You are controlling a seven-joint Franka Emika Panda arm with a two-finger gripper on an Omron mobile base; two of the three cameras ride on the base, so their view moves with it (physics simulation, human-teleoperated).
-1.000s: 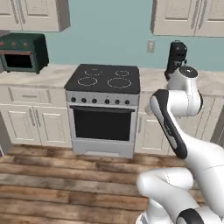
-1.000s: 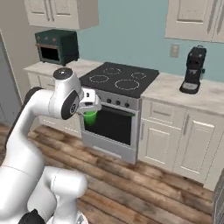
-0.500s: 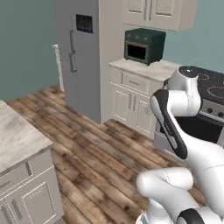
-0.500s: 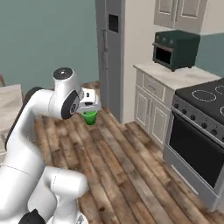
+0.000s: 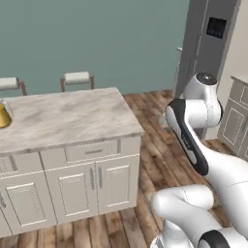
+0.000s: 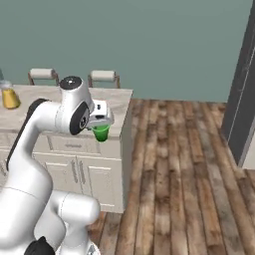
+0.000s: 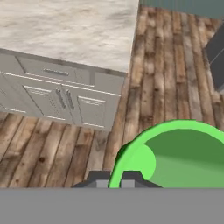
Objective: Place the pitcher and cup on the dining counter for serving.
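Observation:
The bright-green cup (image 6: 101,132) hangs from my gripper (image 6: 101,124), which is shut on its rim, held over the floor in front of the dining counter's near corner. In the hand view the cup's open mouth (image 7: 183,153) fills the lower right, with the fingertips (image 7: 99,177) at the bottom edge. The golden-yellow pitcher (image 5: 4,116) stands on the dining counter (image 5: 68,116) at the left edge of the left base view; the right base view shows the pitcher (image 6: 10,98) at the left edge too. The dining counter (image 6: 119,102) is beige marbled stone over cream cabinets (image 7: 52,94).
Two stools (image 5: 77,78) stand behind the counter against the teal wall. A grey fridge (image 5: 208,63) rises at the right. Wooden floor (image 6: 179,159) stretches between counter and fridge.
The whole scene has swung: stove and toaster oven have given way to the dining counter and stools as the base turned. The cup stays in the shut gripper.

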